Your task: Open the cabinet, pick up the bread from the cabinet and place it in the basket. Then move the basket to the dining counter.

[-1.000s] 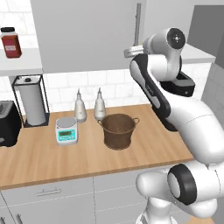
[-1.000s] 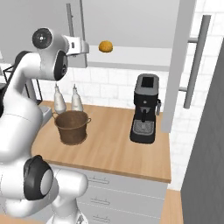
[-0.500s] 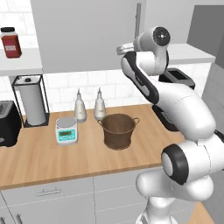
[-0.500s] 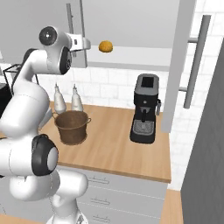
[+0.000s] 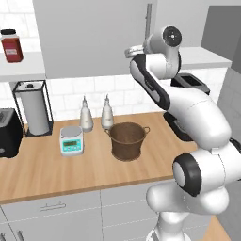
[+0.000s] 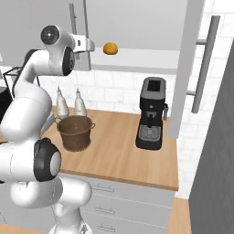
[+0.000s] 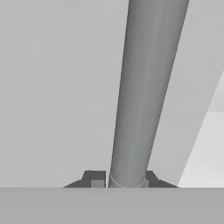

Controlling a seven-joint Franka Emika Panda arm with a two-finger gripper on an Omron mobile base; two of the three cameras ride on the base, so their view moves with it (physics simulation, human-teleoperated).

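The bread [image 6: 110, 48] lies inside the cabinet [image 6: 137, 23], above the basket [image 6: 75, 132], which holds nothing visible. The gripper [image 7: 127, 180] pinches the cabinet's bar handle [image 7: 146, 92].

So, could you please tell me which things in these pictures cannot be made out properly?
- Gripper, hand view: fingertips mostly cut off by the bottom edge, shut on the handle.
- Coffee machine, left base view: largely hidden behind the arm.
- Inside of the basket, right base view: angle too low to see its bottom.
- Scale display, left base view: too small to read.
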